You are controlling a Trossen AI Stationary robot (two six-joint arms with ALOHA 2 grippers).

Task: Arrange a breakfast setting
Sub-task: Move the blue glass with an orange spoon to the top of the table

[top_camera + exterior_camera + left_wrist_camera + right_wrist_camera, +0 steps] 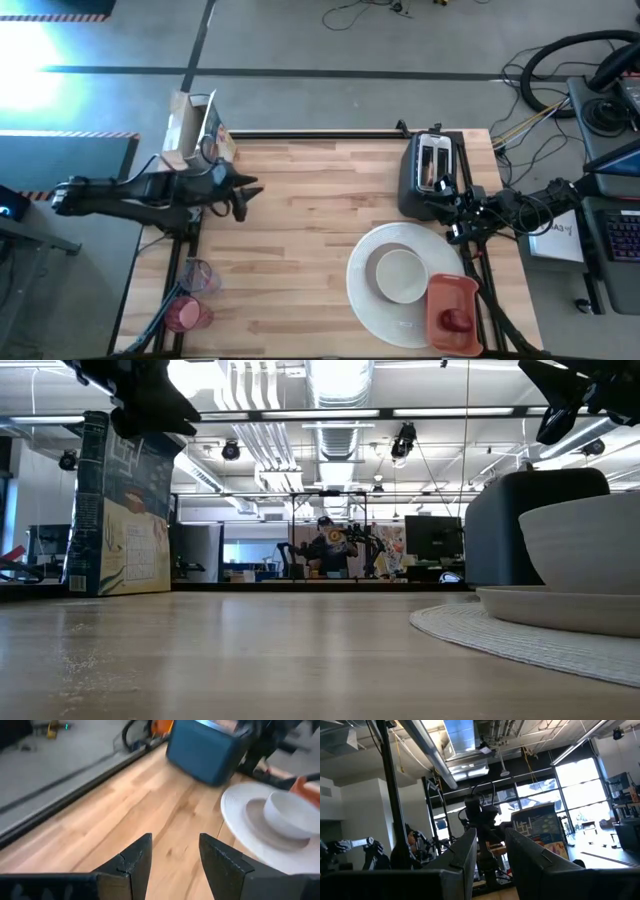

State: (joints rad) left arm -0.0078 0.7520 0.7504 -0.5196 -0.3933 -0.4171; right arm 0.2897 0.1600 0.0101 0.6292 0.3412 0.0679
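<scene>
Small white bowl sits on smaller beige plate on large white round placemat; both grippers part-open, empty.

Lighting: bright ceiling strips; window glare at far left floor. Nearest tabletop out of focus; left wrist view motion-blurred; shadows soft.

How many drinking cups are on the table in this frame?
2. A clear glass sits near the table's front-left corner, and a pink tumbler lies just in front of it at the edge. None seem hidden elsewhere.
</scene>
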